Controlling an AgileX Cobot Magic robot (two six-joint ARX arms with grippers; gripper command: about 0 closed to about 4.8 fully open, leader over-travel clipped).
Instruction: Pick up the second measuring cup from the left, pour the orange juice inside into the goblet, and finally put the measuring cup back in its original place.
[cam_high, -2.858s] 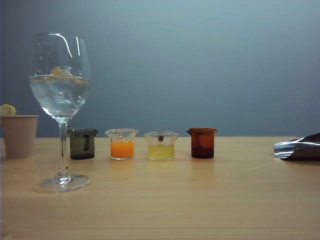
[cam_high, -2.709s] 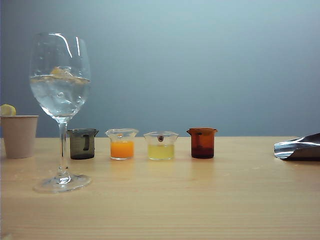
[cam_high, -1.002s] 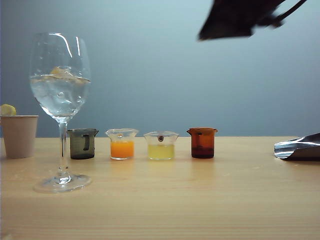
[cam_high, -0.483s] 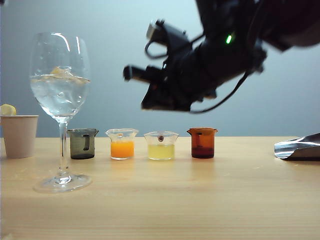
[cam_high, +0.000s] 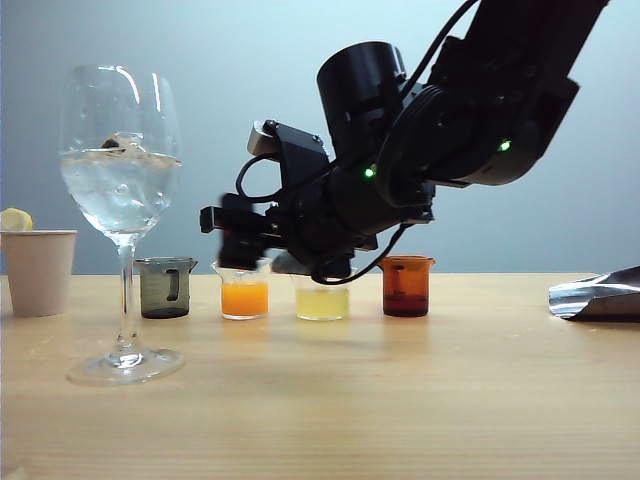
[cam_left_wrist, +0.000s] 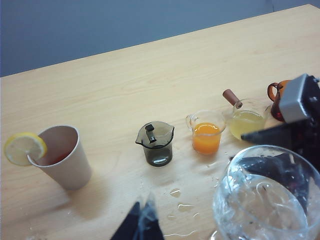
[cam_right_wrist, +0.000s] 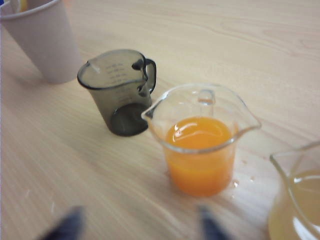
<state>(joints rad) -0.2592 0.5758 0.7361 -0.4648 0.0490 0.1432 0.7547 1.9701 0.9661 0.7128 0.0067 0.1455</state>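
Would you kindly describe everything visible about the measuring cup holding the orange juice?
The second measuring cup is small, clear, glass-like, with flared rim, pour spout and small loop handle. It stands upright on the wooden table, about half full of orange juice, between the smoky grey cup and the pale yellow one. The right pincer hovers open nearby, not touching.

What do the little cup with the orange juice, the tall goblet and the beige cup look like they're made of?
Second measuring cup: clear material, probably glass, though clear plastic is possible; the orange juice shows through it. Goblet: clear glossy glass, with bright highlights on the bowl. Beige cup: matte and opaque, probably paper.
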